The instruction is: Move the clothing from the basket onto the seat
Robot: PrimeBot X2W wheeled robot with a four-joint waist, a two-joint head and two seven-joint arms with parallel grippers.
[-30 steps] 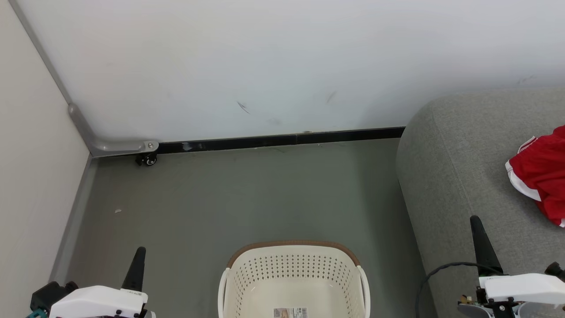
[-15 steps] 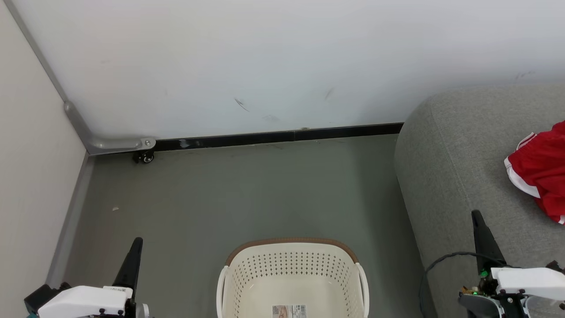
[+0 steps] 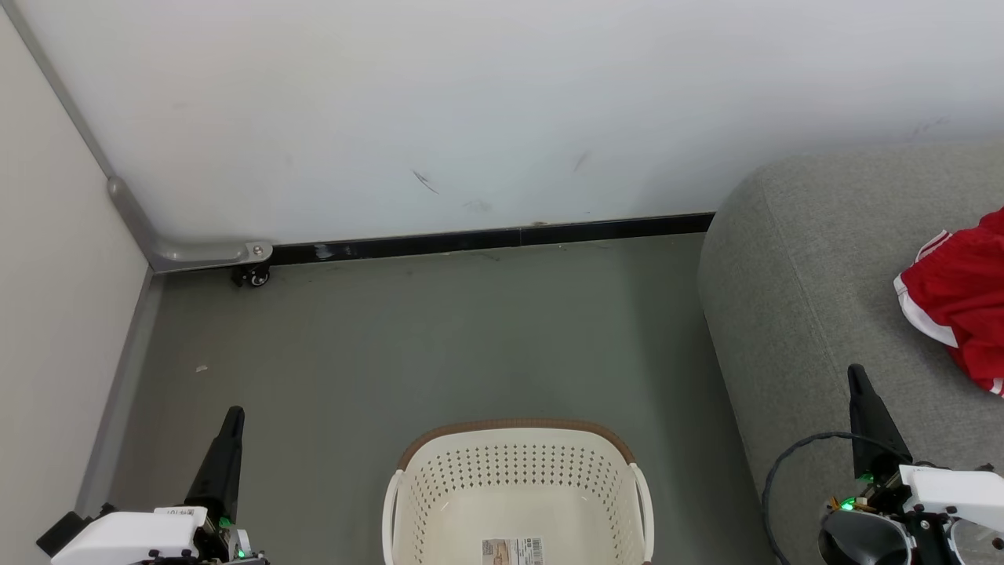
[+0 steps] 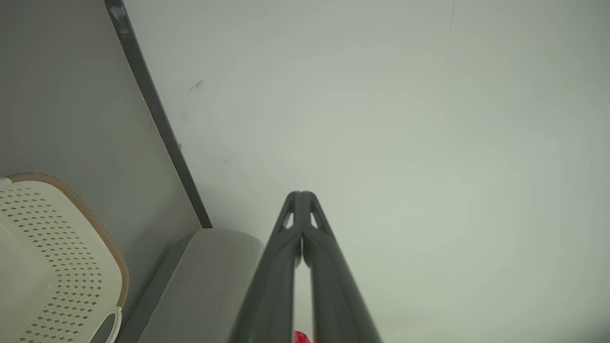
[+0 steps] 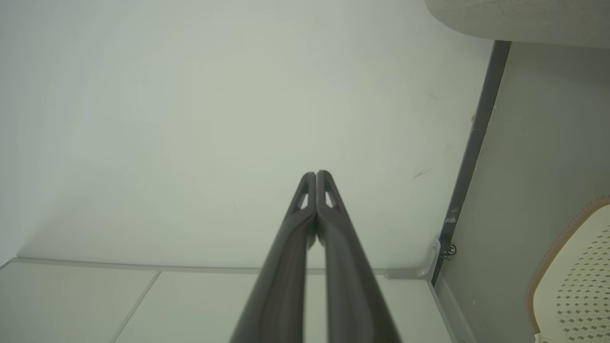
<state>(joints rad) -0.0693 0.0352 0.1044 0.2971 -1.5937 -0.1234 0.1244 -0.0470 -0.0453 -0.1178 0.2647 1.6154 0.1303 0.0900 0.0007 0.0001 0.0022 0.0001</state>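
Left gripper [image 3: 233,414] and right gripper [image 3: 856,373], each with its two dark fingers pressed together and holding nothing, point up from the bottom corners of the head view, the left one over the grey floor [image 3: 439,337], the right one in front of the near part of the sofa [image 3: 792,298]. Between them, the cream perforated basket [image 3: 518,428] with its brown rim stands on the floor just beside the sofa's rounded end; a paper label [image 3: 511,551] lies on its bottom. One piece of the red clothing [image 3: 961,302], trimmed with white stripes, lies crumpled on the sofa, well in from that rounded end and cut off by the view's right edge; whether a second garment lies with it cannot be told. Farther back, a black skirting strip [image 3: 486,238] runs along the foot of the white wall [image 3: 471,102], at the floor's far edge. At the floor's far left corner a small black caster [image 3: 255,275] sits under a grey metal bracket [image 3: 196,255], beside a pale side panel [image 3: 47,314]. Both wrist views show the closed fingertips against the wall
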